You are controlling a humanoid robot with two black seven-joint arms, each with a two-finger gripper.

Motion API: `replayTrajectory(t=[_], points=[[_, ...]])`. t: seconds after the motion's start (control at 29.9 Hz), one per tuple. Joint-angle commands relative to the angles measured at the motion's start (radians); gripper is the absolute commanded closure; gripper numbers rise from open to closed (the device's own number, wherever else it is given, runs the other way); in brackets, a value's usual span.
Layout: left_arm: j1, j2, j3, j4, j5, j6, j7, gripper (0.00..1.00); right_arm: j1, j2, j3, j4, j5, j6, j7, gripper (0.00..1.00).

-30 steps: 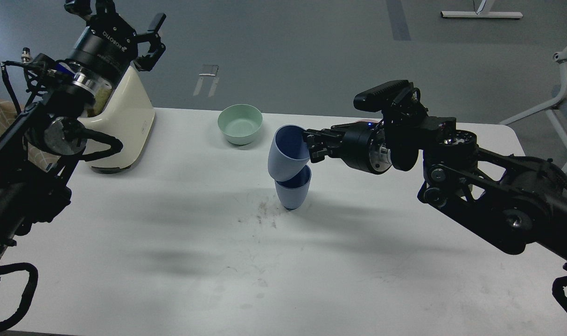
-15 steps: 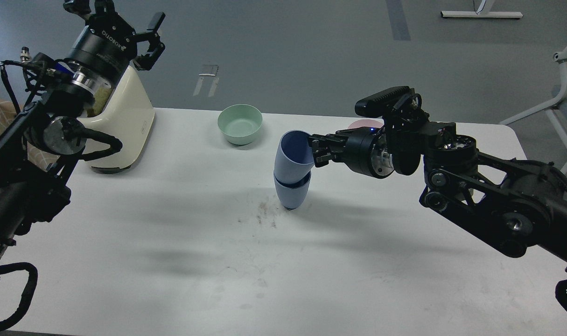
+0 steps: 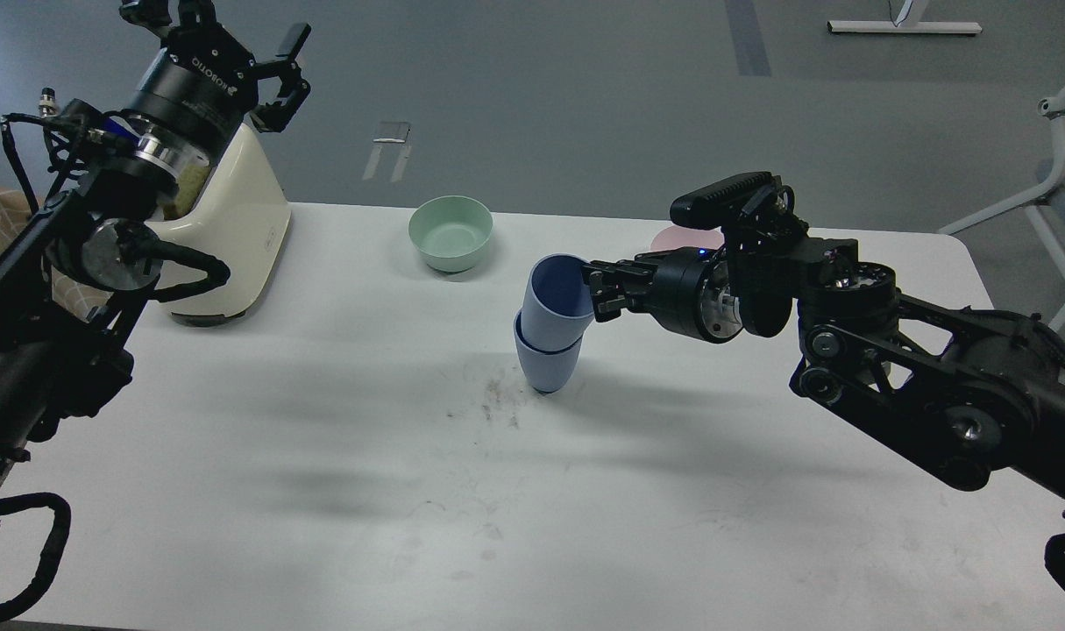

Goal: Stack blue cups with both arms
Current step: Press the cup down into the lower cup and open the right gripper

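Here the nearest ground, the bare white table (image 3: 322, 526), lies well below and short of both sets of jaws. Farther in, the right gripper (image 3: 595, 295) reaches sideways, its jaws pinching the rim of the upper blue cup (image 3: 557, 302). That cup sits tilted inside the lower blue cup (image 3: 547, 364), which stands upright directly beneath the jaws. The side grip on the rim likely leaves the cup's base free to slide down; it looks nearly seated, release pending. Beyond the jaws, to their left, sits the mint-green bowl (image 3: 450, 232). Farthest, the left gripper (image 3: 225, 39) hangs raised above the cream appliance (image 3: 234, 228), jaws spread and empty, seemingly parked out of the way.
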Motion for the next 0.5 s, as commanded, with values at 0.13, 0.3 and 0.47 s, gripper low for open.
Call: replayTrajectory(t=[0.13,0.3,0.47], points=[[-0.001,-0.005,0.000,0.000,0.000,0.001,0.000,0.02,-0.010,-0.003,0.002,0.006,0.003,0.000,0.002,0.66],[-0.001,-0.002,0.000,-0.002,0.000,0.001,0.000,0.02,-0.015,0.002,0.044,0.008,0.010,0.000,0.003,0.49],[0.002,0.002,0.000,-0.003,0.000,-0.008,0.000,0.02,-0.010,0.049,0.300,0.000,0.039,0.000,0.003,0.28]])
